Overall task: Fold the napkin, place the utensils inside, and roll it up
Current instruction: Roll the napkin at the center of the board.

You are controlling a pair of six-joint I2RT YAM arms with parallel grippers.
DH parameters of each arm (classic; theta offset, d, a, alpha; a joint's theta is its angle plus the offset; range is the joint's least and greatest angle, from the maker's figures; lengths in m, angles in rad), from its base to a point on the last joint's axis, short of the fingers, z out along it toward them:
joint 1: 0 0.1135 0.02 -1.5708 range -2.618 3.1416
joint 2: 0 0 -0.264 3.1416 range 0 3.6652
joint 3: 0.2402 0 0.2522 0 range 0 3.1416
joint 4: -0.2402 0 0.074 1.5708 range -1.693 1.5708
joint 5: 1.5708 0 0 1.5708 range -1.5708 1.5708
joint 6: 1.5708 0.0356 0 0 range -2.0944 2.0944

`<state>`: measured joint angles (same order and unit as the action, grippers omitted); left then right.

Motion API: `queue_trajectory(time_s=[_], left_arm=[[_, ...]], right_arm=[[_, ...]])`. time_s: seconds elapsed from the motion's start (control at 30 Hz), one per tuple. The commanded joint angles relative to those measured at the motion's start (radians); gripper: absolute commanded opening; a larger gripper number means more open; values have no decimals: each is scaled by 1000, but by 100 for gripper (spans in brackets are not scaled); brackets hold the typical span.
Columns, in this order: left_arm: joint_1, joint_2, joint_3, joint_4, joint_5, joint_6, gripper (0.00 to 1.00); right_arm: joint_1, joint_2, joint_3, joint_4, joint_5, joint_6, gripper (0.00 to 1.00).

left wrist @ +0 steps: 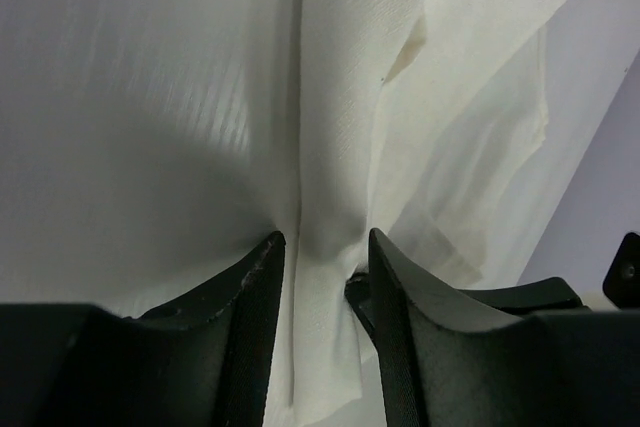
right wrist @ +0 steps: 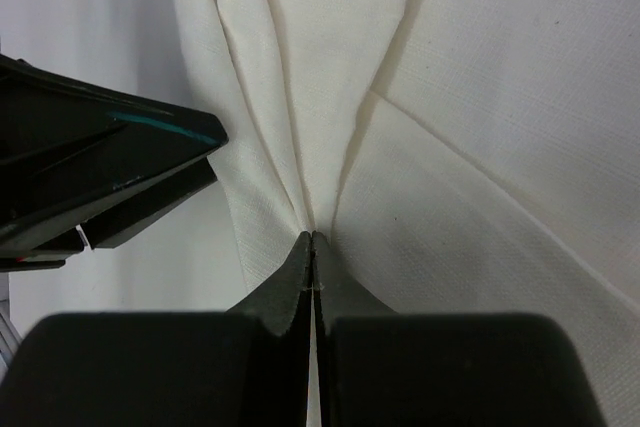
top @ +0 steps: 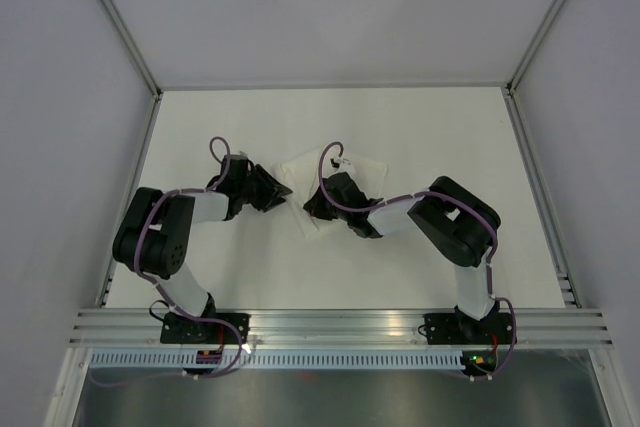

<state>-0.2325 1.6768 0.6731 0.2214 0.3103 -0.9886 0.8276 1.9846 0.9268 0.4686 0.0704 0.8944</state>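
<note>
Two grippers are set on the napkin (top: pixel 365 169), which lies mid-counter, nearer the far edge. A raised fold lies between the narrowly parted fingers of the left gripper (left wrist: pixel 325 239); gathered pleats are clamped by the tightly pressed fingers of the right gripper (right wrist: pixel 312 245).
</note>
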Motion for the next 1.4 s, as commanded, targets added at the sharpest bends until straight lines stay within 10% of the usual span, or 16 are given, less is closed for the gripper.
queue_trajectory(time_s=[0.0, 0.67, 1.37], left_arm=[[-8, 64, 16, 6, -17, 31, 46], [-36, 129, 135, -146, -43, 106, 2], [-194, 201, 605, -913, -468, 223, 2]], right_arm=[[5, 106, -86, -331, -21, -43, 0], [-7, 106, -77, -332, -43, -67, 0], [138, -263, -40, -429, 437, -308, 39]])
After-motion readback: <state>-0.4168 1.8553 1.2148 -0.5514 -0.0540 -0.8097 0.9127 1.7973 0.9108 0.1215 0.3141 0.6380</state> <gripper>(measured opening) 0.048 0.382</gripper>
